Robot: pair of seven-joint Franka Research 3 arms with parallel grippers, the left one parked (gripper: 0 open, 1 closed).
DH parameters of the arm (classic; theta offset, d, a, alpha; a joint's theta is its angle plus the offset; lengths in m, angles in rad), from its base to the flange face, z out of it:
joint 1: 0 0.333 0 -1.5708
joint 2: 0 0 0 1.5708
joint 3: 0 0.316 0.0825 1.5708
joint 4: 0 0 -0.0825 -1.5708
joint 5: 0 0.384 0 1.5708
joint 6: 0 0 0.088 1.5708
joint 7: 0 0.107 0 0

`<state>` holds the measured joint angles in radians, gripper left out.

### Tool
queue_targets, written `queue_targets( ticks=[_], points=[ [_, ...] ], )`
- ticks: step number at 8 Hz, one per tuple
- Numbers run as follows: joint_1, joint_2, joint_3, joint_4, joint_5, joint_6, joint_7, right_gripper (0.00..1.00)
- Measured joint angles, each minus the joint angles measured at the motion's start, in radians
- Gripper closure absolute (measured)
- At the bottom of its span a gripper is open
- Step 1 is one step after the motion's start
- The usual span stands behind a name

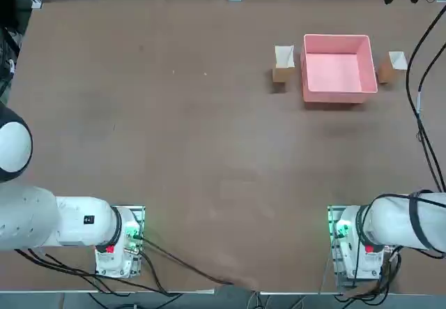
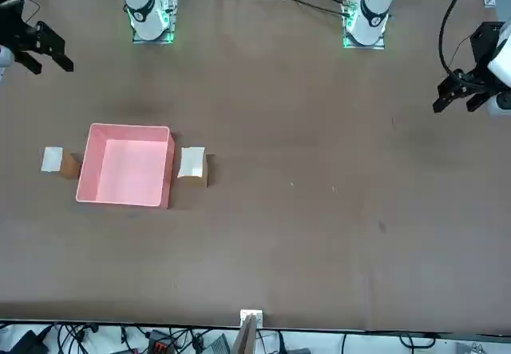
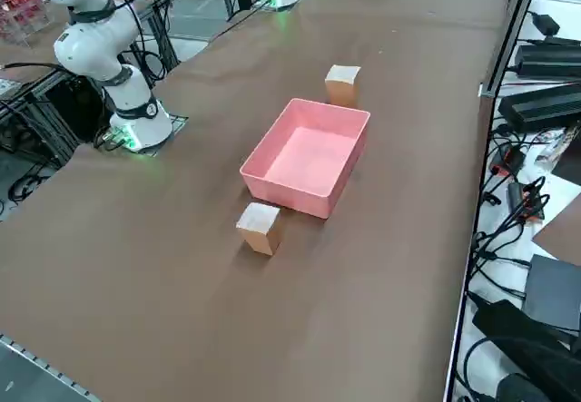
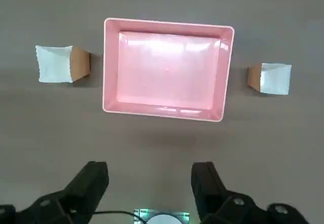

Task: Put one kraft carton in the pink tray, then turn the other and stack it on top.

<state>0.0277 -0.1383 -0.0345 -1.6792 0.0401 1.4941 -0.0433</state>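
the pink tray sits on the brown table, on the far side from the robot and over toward its right. nothing is inside the tray; its flat floor shows all the way across.

there are two small kraft cartons. each one stands on the table with a white top and brown sides. the left carton is just beside the tray's left wall. the right carton is just beside the tray's right wall, with a small gap of table between them. so the tray is right between the two cartons, and neither carton is in it.

from the raised side camera, one carton is close to the near wall of the tray, and the other carton is past the far wall.

the right gripper hangs high over the table on the robot's side of the tray. its two black fingers are spread wide apart, and nothing is between them. it looks down at the tray and both cartons, and it touches none of them. in the front camera the same gripper shows at the edge, up in the air, well apart from the tray.
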Motion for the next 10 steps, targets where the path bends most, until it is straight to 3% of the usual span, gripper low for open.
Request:
queue_targets(
  ticks=[10],
  points=[
    [0.018,0.020,0.012,0.000,0.002,0.015,0.003,0.00]
  ],
)
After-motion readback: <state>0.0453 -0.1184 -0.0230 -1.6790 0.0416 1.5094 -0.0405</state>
